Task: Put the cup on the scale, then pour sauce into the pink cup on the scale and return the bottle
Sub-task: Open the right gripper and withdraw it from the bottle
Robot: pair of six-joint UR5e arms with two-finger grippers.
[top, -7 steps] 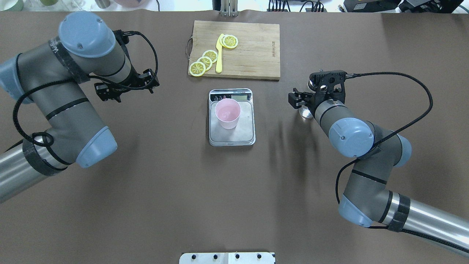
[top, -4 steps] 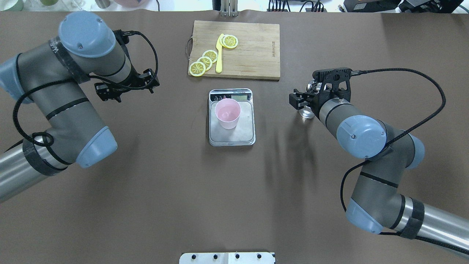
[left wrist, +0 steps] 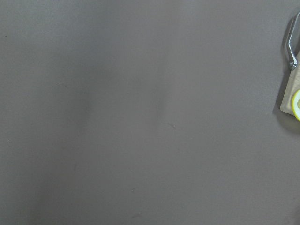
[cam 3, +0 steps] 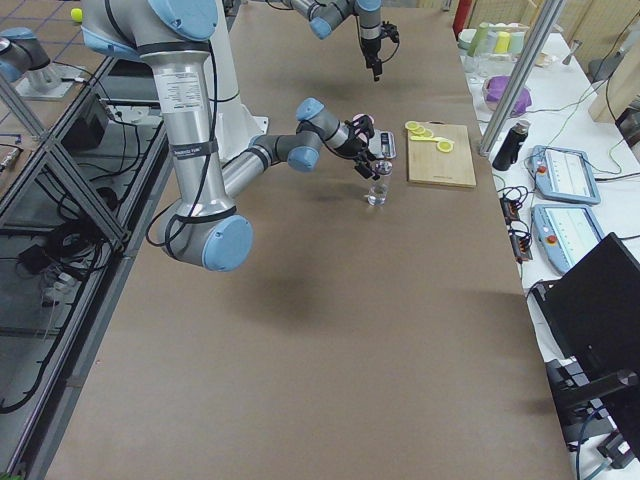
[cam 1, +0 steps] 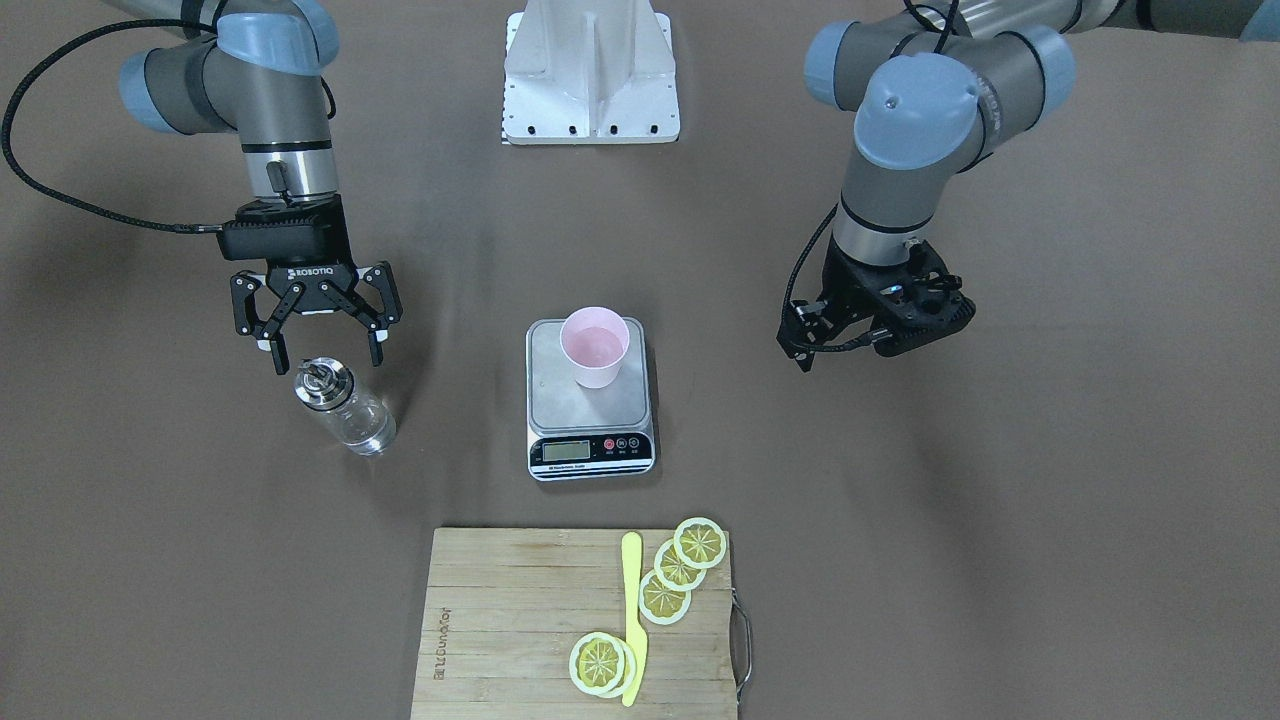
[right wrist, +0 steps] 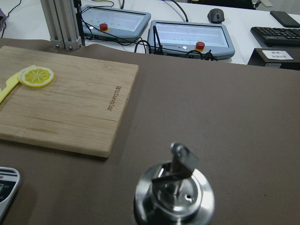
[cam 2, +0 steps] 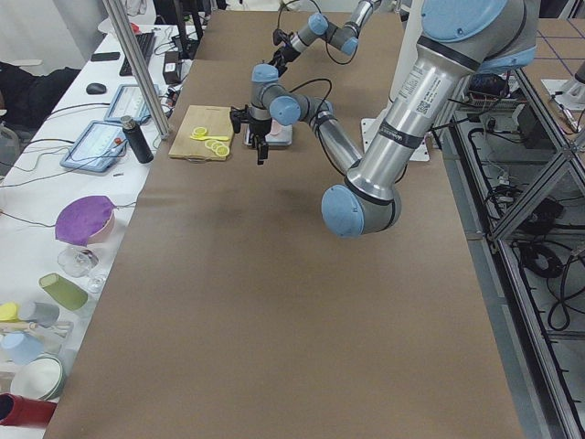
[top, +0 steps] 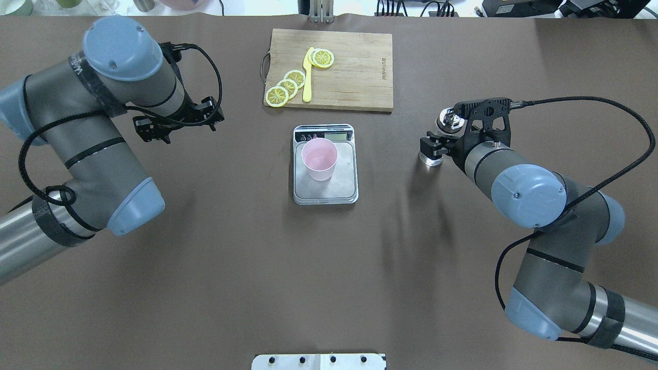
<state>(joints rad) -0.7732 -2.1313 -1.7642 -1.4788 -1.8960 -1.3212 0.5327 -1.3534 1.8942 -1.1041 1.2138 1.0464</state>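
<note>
The brown surface (top: 329,288) carries a board (top: 354,72) with lemon slices (top: 288,85), lying beyond the scale (top: 334,189). The right tool (cam 1: 327,357) hangs just behind and above the bottle, jaws spread wide and gripping nothing. The left tool (top: 179,123) hovers well off to the other side, apparently spread too, and empty. The cup (top: 320,159) sits upright on the scale's platform, so that step looks done. The bottle (cam 1: 352,415) stands upright on the surface on the robot's right, well apart from the scale, with clear sauce (cam 1: 368,432) inside. It is probably light, but its hard, smooth glass would be slippery and breakable. The round body below the chrome cap (right wrist: 176,190) seems the safest hold, squeezed firmly yet gently.
</note>
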